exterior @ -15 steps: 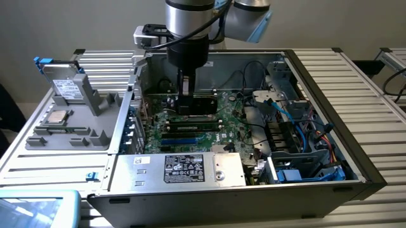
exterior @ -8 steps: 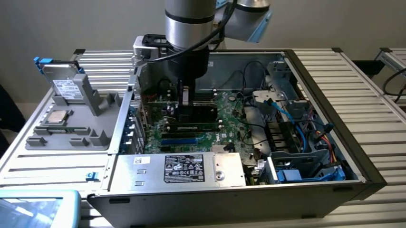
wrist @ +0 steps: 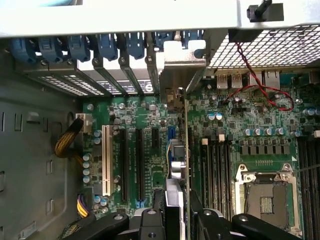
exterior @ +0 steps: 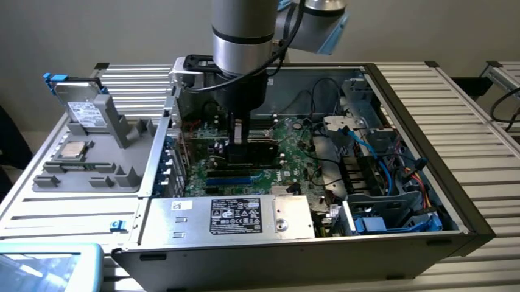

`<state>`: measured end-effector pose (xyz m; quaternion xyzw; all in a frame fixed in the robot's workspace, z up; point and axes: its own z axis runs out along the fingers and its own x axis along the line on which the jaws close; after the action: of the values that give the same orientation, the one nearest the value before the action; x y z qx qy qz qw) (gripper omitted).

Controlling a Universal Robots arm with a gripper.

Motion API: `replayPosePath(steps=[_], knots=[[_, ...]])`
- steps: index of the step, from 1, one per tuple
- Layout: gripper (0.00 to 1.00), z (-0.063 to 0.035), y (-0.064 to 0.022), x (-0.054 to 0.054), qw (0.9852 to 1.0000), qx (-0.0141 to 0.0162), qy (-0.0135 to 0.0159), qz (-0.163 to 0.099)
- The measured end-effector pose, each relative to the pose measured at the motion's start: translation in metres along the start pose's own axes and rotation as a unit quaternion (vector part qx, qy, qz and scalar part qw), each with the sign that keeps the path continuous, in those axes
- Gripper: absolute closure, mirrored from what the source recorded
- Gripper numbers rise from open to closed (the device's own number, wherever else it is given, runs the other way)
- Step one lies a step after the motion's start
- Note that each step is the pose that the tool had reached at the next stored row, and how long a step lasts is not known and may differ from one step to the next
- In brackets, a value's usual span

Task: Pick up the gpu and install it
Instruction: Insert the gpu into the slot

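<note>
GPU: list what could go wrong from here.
1. The gpu, clamped edge-on in the gripper, hangs over the board between the black slots and the memory slots. A push that is off-line could jam it or bend it.
2. Its bracket sits close to the rear covers and may catch there on the way down.

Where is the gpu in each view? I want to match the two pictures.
Exterior view: the gpu stands over the middle of the motherboard, gripped by the tool.
Wrist view: the gpu is seen edge-on, running from the tool toward the slot covers.
Shared landmark: the green motherboard.
</note>
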<state>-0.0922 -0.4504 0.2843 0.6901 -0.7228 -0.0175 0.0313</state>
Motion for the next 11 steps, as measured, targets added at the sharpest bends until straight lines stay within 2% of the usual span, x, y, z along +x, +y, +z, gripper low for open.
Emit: replayPosePath(steps=[2,6,11], knots=[[0.71,0.002,-0.0001,-0.0001,1.0,-0.0001,0.0002,0.0],[0.71,0.0047,-0.0002,-0.0001,1.0,-0.0001,0.003,-0.001],[0.71,0.0079,0.0013,0.0,1.0,-0.0015,0.0032,-0.001]])
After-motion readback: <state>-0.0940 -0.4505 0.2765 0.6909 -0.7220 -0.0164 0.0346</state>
